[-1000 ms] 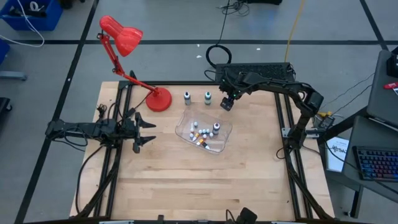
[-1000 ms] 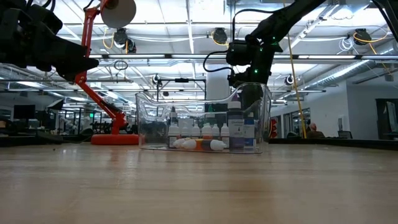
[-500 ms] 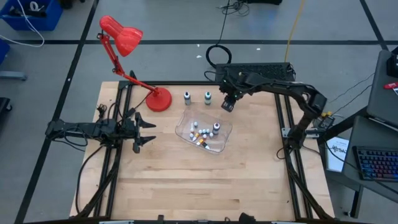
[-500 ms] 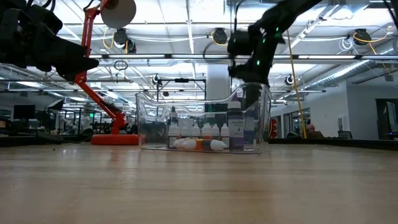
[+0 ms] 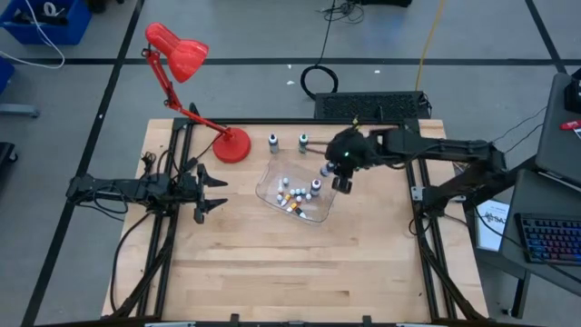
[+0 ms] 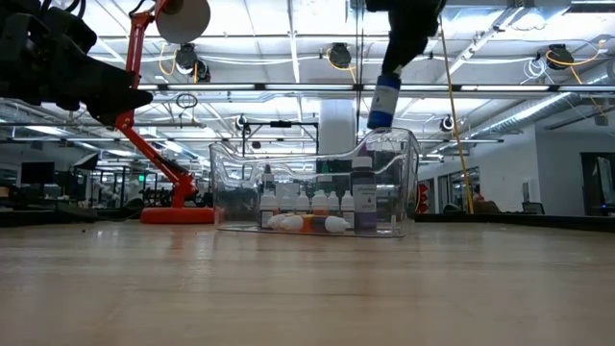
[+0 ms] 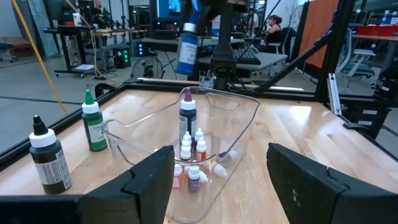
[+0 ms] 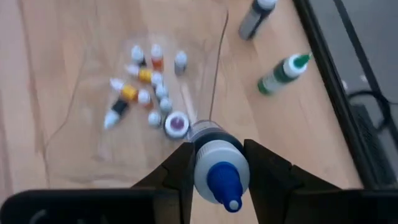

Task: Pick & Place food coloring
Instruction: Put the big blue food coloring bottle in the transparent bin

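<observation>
Food coloring job looks abt halfway, judging by how things lie. You've got the blue bottle [image 8: 214,167] clamped between the right gripper [image 5: 339,173] fingers, lifted clear of the table [image 5: 272,263], cap pointing back toward the wrist. In the low view the blue bottle hangs above the far-right rim of the clear tub [image 6: 231,183], not touching it. From above, the gripper sits over the tub's right edge, toward the back of the table.

Already inside the tub: one purple bottle [image 7: 187,118] standing upright, plus a cluster of tiny dropper bottles [image 8: 146,87], some upright, some on their sides.

Left to do: black bottle [image 7: 47,157] and green bottle [image 7: 93,124] stand on the table near the back edge, just behind the tub, to the right of the red lamp [image 5: 186,64] base. Both upright, untouched.

Next, as I read it: lower the blue one into the tub & let go, w/o knocking the purple one over.

Left gripper [image 5: 207,193] waits near the left edge of the table, fingers apart, holding nothing, well apart from the tub.
</observation>
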Robot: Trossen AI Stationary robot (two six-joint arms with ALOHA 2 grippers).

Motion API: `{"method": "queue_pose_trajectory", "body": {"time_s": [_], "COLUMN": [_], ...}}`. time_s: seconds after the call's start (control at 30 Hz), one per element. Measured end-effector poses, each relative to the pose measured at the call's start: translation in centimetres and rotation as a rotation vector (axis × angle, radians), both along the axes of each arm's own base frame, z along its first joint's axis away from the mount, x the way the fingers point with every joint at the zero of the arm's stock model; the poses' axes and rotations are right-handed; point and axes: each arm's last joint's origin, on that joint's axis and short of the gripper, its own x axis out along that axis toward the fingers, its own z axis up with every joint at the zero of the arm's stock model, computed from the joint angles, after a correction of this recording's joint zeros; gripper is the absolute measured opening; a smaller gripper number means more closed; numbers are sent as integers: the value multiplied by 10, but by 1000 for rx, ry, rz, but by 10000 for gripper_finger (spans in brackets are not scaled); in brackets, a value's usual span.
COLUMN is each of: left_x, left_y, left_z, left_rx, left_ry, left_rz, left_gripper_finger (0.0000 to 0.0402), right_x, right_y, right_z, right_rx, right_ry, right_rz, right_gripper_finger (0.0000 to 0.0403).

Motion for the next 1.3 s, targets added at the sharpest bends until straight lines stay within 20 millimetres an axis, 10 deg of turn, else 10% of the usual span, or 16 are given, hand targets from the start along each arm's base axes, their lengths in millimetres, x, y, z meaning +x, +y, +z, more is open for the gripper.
{"method": "queue_pose_trajectory", "body": {"time_s": [0.73,1.3], "left_x": [0,0], "left_y": [0,0], "left_z": [0,0], "left_rx": [0,0], "left_ry": [0,0], "left_rz": [0,0], "left_gripper_finger": [253,253], "right_x": [75,74], "right_y": [12,11], "right_z": [-72,-121], "right_rx": [181,205], "right_ry": [349,338], "right_rz": [101,115], "right_gripper_finger": [103,103]}}
